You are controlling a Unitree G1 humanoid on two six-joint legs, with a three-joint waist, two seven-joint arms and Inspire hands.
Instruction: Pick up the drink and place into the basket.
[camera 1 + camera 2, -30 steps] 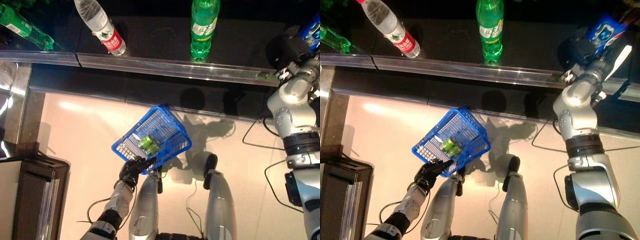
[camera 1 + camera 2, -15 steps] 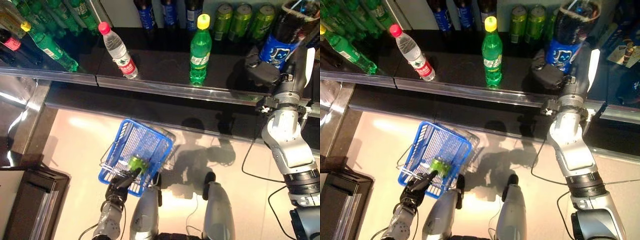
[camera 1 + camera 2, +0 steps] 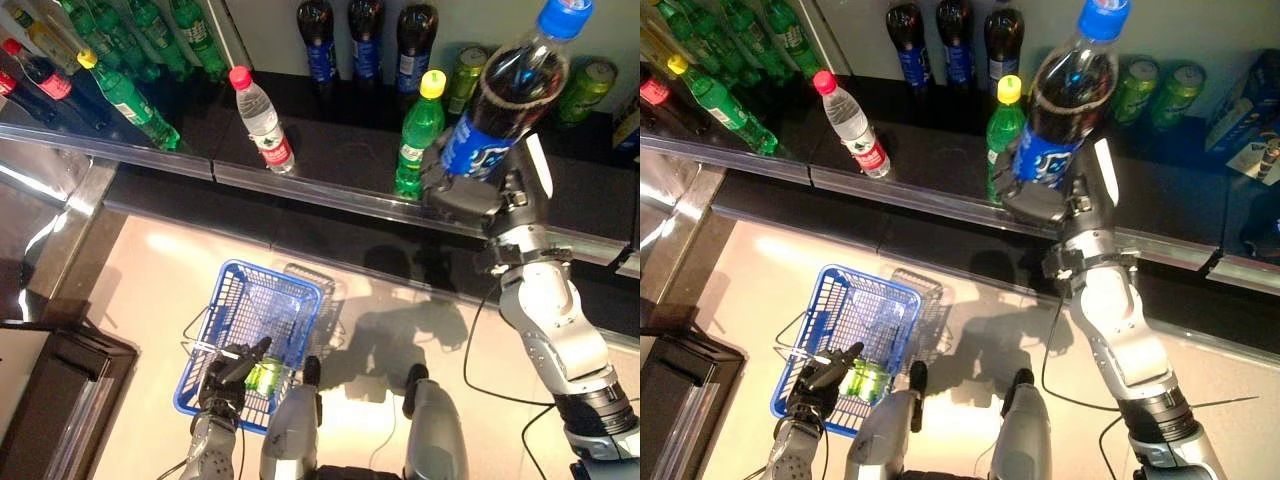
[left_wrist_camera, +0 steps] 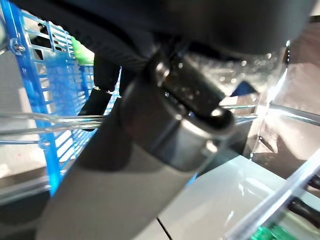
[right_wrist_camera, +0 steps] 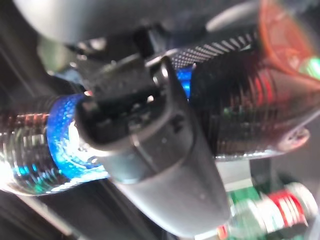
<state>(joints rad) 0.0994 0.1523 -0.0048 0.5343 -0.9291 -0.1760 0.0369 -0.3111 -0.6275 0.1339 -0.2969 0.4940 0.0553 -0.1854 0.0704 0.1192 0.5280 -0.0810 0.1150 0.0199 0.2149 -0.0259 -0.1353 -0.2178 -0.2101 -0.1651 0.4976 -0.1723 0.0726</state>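
Observation:
My right hand (image 3: 468, 196) is shut on a large dark cola bottle (image 3: 508, 95) with a blue label and blue cap. It holds the bottle upright above the front edge of the black shelf (image 3: 330, 185). In the right wrist view the thumb (image 5: 165, 145) lies across the bottle's blue label (image 5: 65, 150). Low at the left, my left hand (image 3: 226, 372) is shut on the wire handle of a blue basket (image 3: 270, 277) that hangs over the floor. A green can (image 3: 264, 376) lies in the basket beside that hand. The bottle is up and to the right of the basket, well apart from it.
A green bottle with a yellow cap (image 3: 418, 135) stands just left of the held bottle. A water bottle with a red cap (image 3: 262, 120), dark cola bottles (image 3: 365, 40), green cans (image 3: 585, 85) and green bottles (image 3: 130, 95) fill the shelf. A dark cabinet (image 3: 50, 395) stands at the lower left.
The view has tilted up toward the shelf. My right hand has lifted the cola bottle off the far right of the shelf and brought it left. The basket has levelled out.

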